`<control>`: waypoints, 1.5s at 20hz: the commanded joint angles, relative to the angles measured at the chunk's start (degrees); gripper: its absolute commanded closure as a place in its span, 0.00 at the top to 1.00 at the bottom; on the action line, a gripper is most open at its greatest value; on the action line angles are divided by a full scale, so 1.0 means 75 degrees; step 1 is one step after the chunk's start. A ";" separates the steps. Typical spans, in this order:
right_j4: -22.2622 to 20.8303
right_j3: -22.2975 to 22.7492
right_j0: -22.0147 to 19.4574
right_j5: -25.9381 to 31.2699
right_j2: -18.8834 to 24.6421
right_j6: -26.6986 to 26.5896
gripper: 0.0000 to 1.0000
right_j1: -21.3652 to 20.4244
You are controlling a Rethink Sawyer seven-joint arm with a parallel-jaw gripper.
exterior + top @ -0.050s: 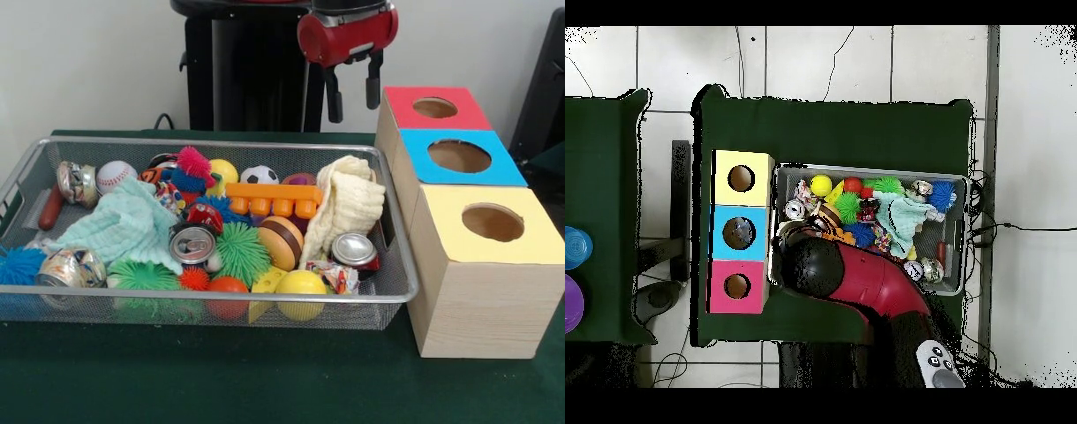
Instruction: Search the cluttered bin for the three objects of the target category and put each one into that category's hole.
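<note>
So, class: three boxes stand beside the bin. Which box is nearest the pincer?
The red box, farthest back in the row. The pincer hangs just beside it, while the blue box and yellow box sit further forward.

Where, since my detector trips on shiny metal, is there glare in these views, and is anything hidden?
Front view: bright glints sit on the lid of the middle can, on the right can beside the cream cloth, and on the crushed can at the left. Overhead view: the arm hides one corner of the bin, so part of its contents goes unseen.
</note>
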 commanded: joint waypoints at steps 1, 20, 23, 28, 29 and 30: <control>-0.0329 0.0520 -0.0294 -0.0295 0.0483 0.1132 1.00 -0.0065; -0.0312 0.0593 -0.0534 -0.0463 0.0775 0.1098 1.00 -0.0016; -0.0322 0.0652 -0.0596 -0.0524 0.0851 0.1074 1.00 -0.0044; -0.0325 0.0704 -0.0733 -0.0466 0.0985 0.0999 1.00 -0.0105; -0.0354 0.0691 -0.0740 -0.0471 0.0990 0.0983 1.00 -0.0090; -0.0347 0.0687 -0.0728 -0.0469 0.0954 0.1030 1.00 -0.0088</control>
